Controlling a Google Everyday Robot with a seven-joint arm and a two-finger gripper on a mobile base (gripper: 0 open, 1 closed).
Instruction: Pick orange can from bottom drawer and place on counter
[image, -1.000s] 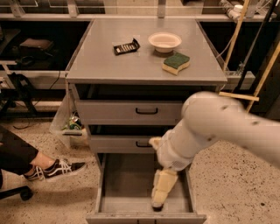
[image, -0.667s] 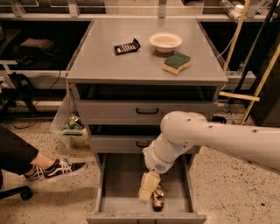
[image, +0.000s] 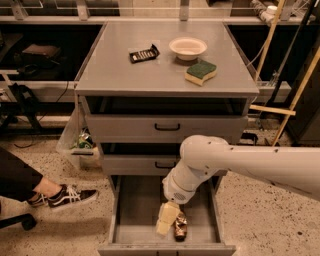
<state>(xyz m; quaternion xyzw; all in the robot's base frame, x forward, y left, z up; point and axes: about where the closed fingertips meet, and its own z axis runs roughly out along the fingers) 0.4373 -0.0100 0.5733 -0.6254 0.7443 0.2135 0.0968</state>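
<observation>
The bottom drawer (image: 131, 205) is pulled open at the foot of the grey cabinet. The orange can (image: 180, 226) lies on its floor near the front edge, shiny and bronze. My white arm reaches in from the right and bends down into the drawer. My gripper (image: 167, 220) hangs cream-coloured just left of the can, right beside it. The counter (image: 120, 70) is the cabinet's flat grey top, well above the gripper.
On the counter lie a black snack bar (image: 144, 53), a white bowl (image: 188, 48) and a green-and-yellow sponge (image: 201, 72). Two shut drawers with black handles (image: 167, 127) sit above the open one. A person's foot in a sneaker (image: 62, 196) is on the floor at left.
My arm has swung leftward and the gripper has moved left inside the drawer. The orange can, hidden at first, now shows to the gripper's right.
</observation>
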